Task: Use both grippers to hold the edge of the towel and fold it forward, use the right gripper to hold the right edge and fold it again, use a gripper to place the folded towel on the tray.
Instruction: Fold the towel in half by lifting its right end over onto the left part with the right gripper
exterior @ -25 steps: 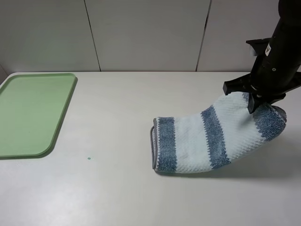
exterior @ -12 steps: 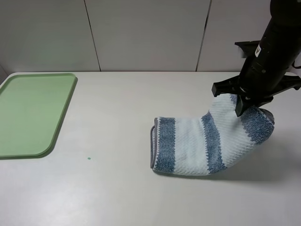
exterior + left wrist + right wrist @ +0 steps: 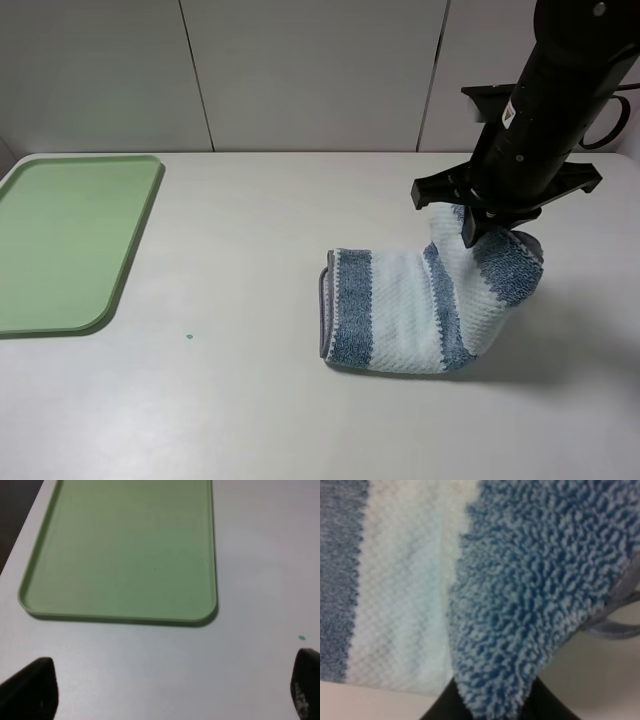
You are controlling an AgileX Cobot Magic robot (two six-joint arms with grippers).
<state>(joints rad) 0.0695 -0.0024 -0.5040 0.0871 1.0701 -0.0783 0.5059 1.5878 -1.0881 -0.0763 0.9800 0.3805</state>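
The striped towel (image 3: 400,310) lies folded on the table right of centre, its left part flat. Its right edge (image 3: 508,258), a blue-grey stripe, is lifted and curled over toward the left. My right gripper (image 3: 478,232) hangs above it, shut on that edge. In the right wrist view the fluffy blue stripe (image 3: 520,595) runs down between the two black fingers of the right gripper (image 3: 492,707), and grey binding (image 3: 615,617) shows at the side. The pale green tray (image 3: 60,240) lies far left. My left gripper (image 3: 167,690) is open, hovering over bare table near the tray (image 3: 125,555).
A small green dot (image 3: 188,336) marks the table between tray and towel. White wall panels stand behind the table's far edge. The right arm (image 3: 550,100) rises tall at the back right. The left arm is out of the exterior view.
My right gripper has carried the towel's right edge leftward, curling it more over the flat part. The left gripper has not visibly moved.
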